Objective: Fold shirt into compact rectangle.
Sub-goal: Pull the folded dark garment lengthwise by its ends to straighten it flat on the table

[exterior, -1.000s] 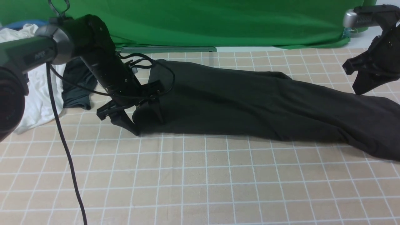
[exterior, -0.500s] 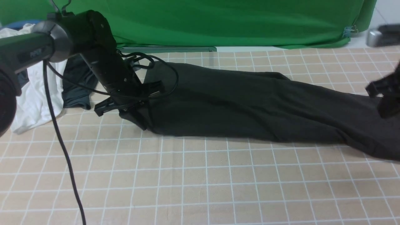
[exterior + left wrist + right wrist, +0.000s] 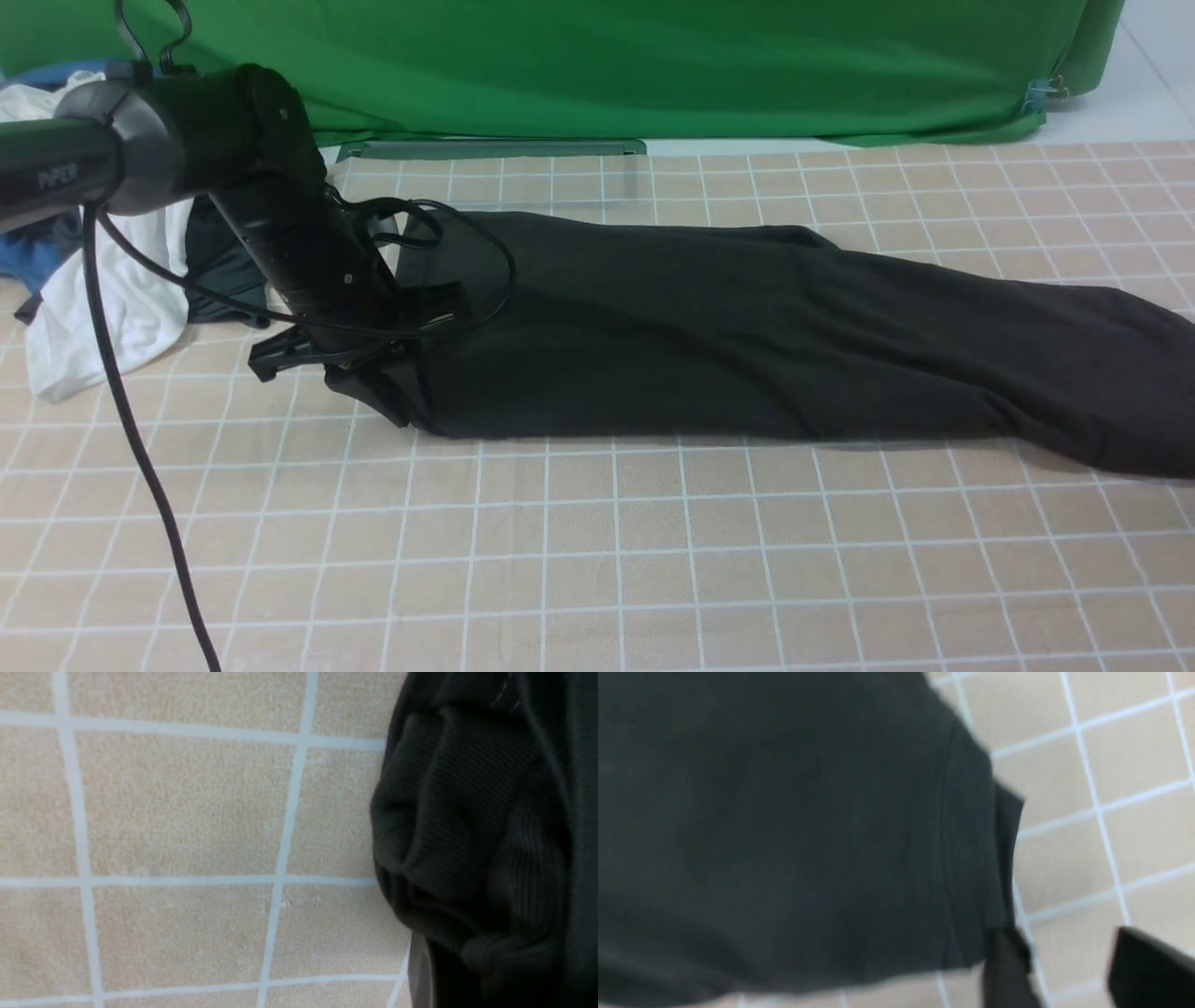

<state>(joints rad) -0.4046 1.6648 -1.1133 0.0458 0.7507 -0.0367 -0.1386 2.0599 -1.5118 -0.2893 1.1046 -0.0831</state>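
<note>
Black cotton T-shirt (image 3: 747, 345): lies as a long, narrow band across the far half of the mat, stretching from near the mat's left edge toward its right edge; surface softly creased.
Beige mat with white grid lines (image 3: 597, 560): carries the shirt; its near half is bare.
Left gripper (image 3: 392, 406): lowered to the mat at the shirt's left end, fingers pressed together on the cloth; in the left wrist view the fabric (image 3: 476, 835) bunches into ribbed folds at the pinch.
Right gripper (image 3: 1064, 952): seen in the right wrist view only; fingers spread, with mat visible between them, just beside a hemmed corner of the shirt (image 3: 784, 826) and holding nothing.
Black cable (image 3: 140, 448): hangs from the left arm over the mat's near-left part.
White garment (image 3: 103, 317), dark grey garment (image 3: 219, 271): heaped at the mat's far-left edge, apart from the shirt.
Green cloth backdrop (image 3: 653, 65): hangs along the mat's far edge.
</note>
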